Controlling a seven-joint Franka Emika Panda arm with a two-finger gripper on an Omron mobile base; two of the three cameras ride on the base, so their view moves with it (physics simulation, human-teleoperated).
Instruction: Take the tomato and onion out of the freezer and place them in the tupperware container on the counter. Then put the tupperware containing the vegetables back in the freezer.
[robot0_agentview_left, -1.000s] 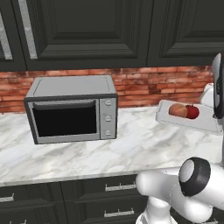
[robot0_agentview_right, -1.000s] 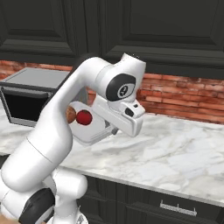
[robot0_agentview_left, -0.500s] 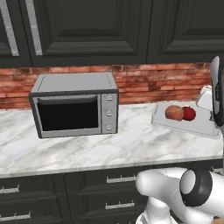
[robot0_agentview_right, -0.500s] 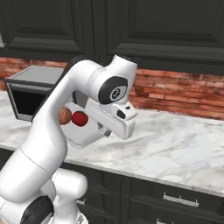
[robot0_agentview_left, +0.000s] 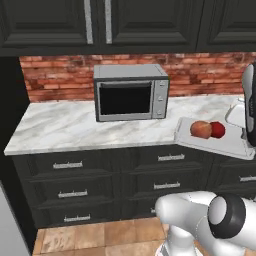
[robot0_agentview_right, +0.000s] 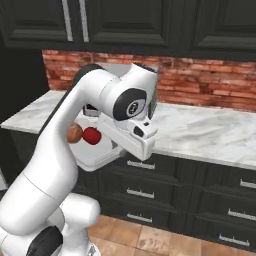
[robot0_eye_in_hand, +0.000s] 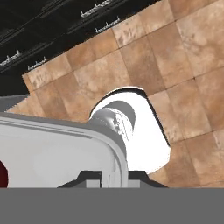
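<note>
Holding the shallow pale tupperware container (robot0_agentview_left: 215, 144) by its rim, the claw (robot0_eye_in_hand: 114, 175) is pinched shut; inside lie the glossy red tomato (robot0_agentview_left: 218, 130) and duller orange-brown onion (robot0_agentview_left: 201, 129), over the floor in front of the veined marble table (robot0_agentview_left: 75, 127) edge.

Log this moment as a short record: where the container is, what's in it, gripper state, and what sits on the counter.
container: tupperware container carried in the air, off the front edge of the counter, over the floor
contents: onion and tomato, side by side
gripper: shut on the container's rim
on counter: silver microwave, door closed
task stage: vegetables loaded, container not yet in freezer
</note>
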